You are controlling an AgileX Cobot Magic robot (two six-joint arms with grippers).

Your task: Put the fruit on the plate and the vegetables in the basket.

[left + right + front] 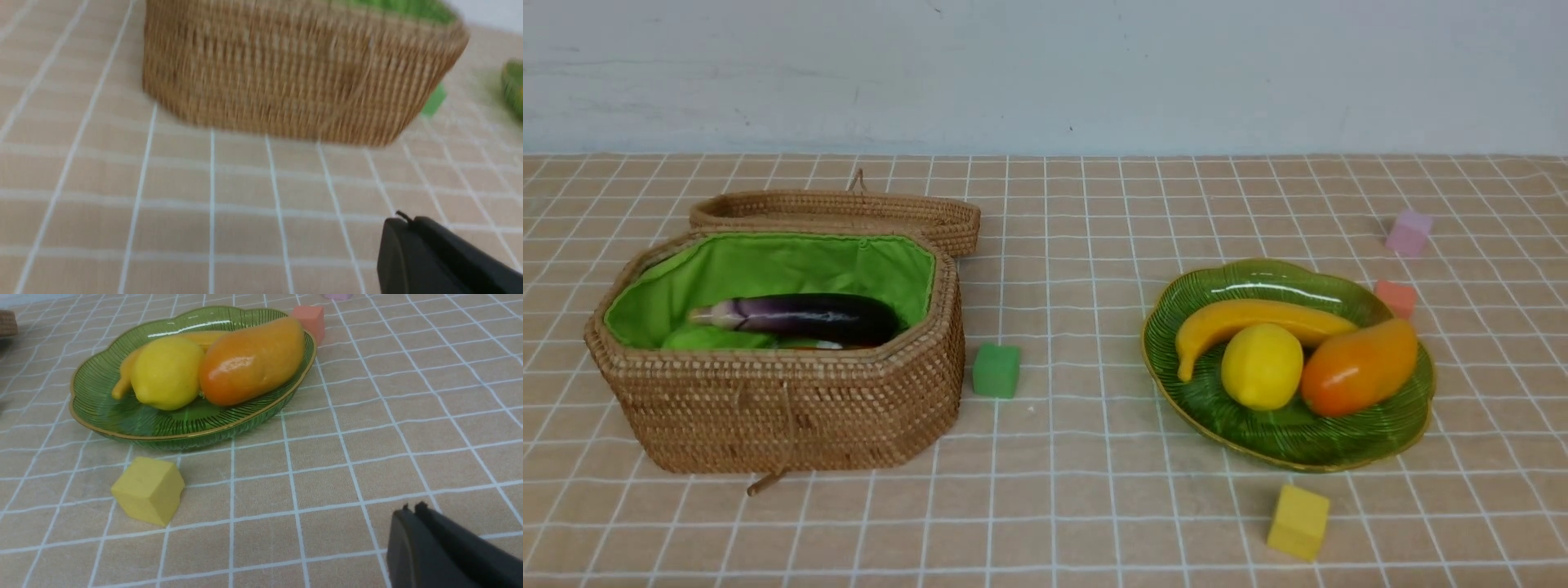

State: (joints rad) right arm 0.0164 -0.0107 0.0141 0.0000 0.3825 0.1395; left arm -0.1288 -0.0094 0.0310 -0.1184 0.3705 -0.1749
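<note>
Banana [1250,320], lemon [1262,366] & mango [1359,367] lay on the plate [1413,425]; eggplant [805,318] in the basket [784,408] left of it. Right gripper [412,522] looked closed, empty; left gripper [402,232]: closed, empty too. Best retreat w/o touching anything.

Neither arm shows in the front view. In the left wrist view only a dark tip of the left gripper [402,222] enters at about 5 o'clock, its fingers pressed together, holding nothing, above the surface. In the right wrist view the right gripper [412,512] enters likewise at 5 o'clock, fingers closed together and empty
</note>
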